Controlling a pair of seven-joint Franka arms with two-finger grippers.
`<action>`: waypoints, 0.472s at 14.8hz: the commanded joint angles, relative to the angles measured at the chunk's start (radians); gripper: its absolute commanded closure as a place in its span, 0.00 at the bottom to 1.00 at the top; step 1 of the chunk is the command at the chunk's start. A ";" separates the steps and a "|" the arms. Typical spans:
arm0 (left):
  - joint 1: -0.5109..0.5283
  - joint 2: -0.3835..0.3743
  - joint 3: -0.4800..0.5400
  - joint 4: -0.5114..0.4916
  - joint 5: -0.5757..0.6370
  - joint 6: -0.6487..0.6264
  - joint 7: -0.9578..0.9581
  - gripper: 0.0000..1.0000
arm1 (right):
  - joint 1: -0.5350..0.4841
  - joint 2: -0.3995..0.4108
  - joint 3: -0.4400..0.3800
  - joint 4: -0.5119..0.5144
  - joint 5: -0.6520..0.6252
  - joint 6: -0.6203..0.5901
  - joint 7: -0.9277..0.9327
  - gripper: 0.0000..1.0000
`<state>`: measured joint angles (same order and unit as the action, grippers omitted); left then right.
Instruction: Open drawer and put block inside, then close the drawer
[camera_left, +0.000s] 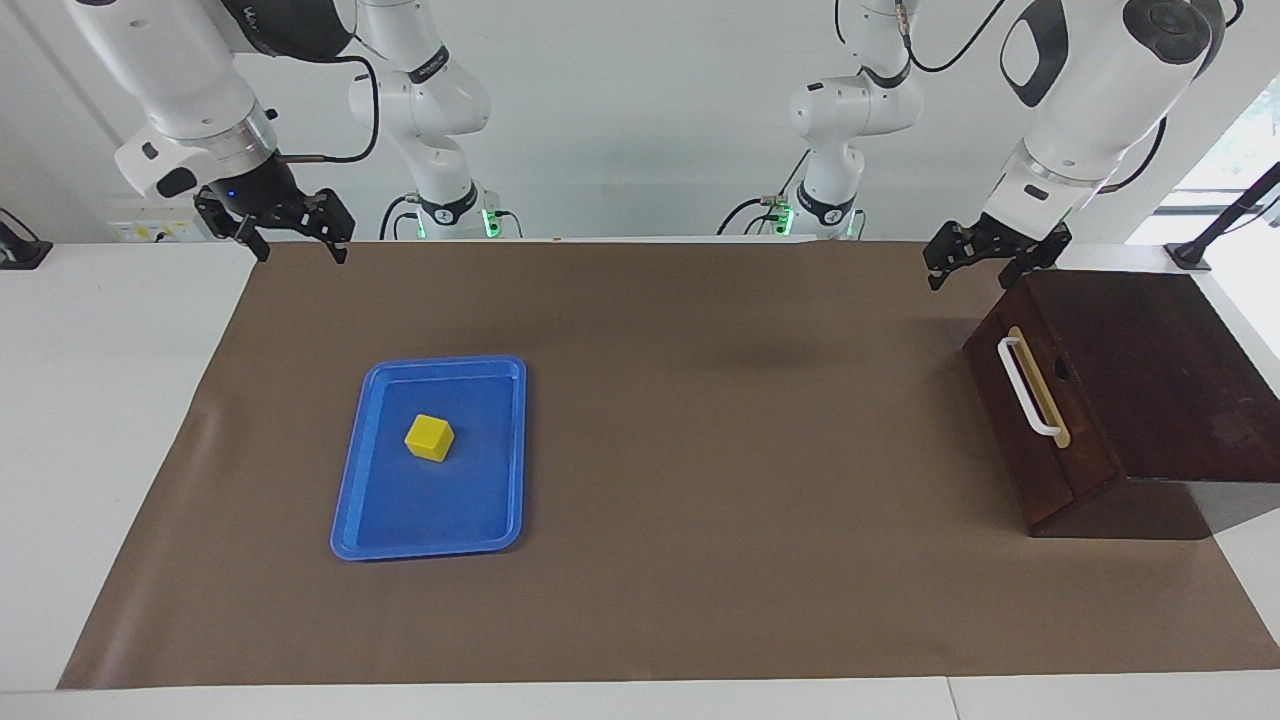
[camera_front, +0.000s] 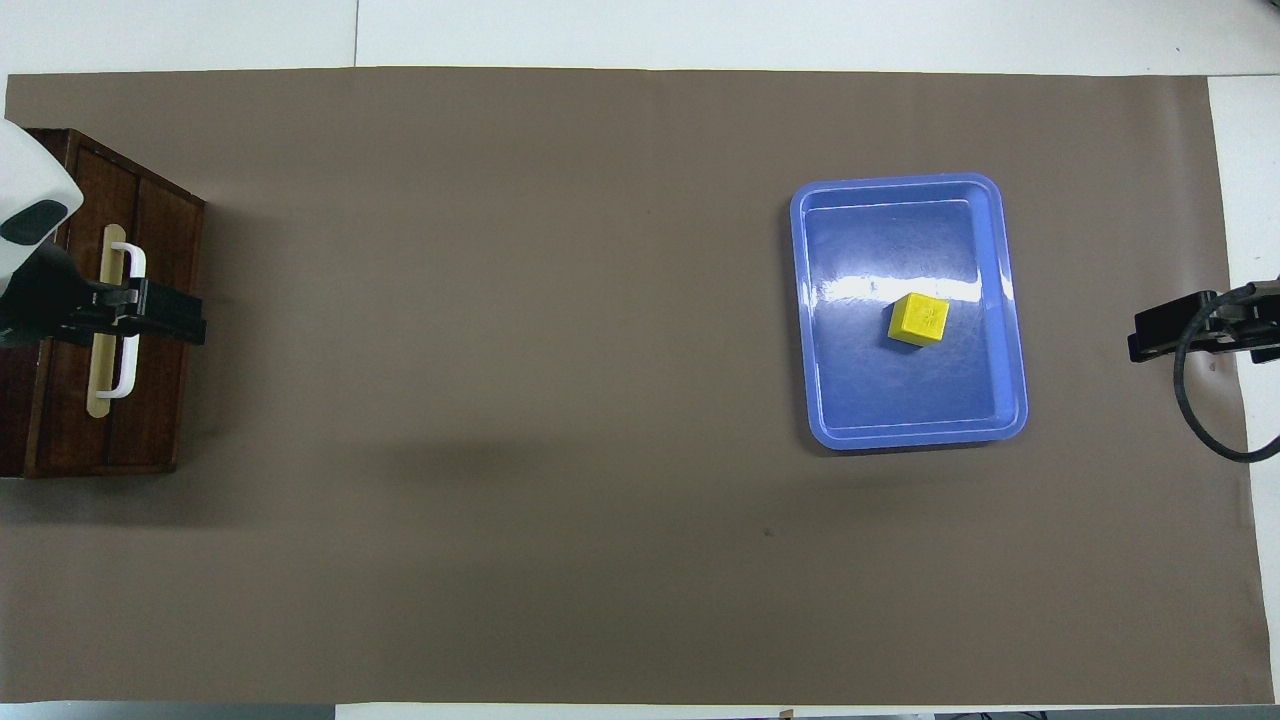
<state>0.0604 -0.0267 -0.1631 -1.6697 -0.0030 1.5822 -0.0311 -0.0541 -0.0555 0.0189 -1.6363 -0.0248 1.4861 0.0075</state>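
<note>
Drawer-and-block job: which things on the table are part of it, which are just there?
Part of the job:
- drawer, shut, with white handle
- yellow block

Just there:
- blue tray, under the block
- brown mat

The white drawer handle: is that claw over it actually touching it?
Apart. The facing view shows the left gripper raised above the box's corner nearest the robots, clear of the white handle; only the overhead view overlaps them.

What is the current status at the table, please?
Left gripper open above drawer; right gripper open, waiting. Drawer shut. Block on blue tray. Nothing obstructing.
</note>
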 joint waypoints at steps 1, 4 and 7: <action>0.013 -0.018 -0.003 -0.013 -0.012 0.002 0.019 0.00 | -0.003 -0.010 0.003 -0.005 -0.014 -0.001 -0.020 0.00; 0.013 -0.018 -0.003 -0.013 -0.012 0.002 0.019 0.00 | -0.006 -0.011 0.003 -0.005 -0.014 0.000 -0.021 0.00; 0.013 -0.018 -0.003 -0.013 -0.012 0.002 0.019 0.00 | 0.002 -0.011 0.003 -0.008 -0.017 0.011 -0.023 0.00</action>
<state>0.0604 -0.0267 -0.1631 -1.6697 -0.0030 1.5822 -0.0310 -0.0539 -0.0555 0.0189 -1.6363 -0.0248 1.4881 0.0071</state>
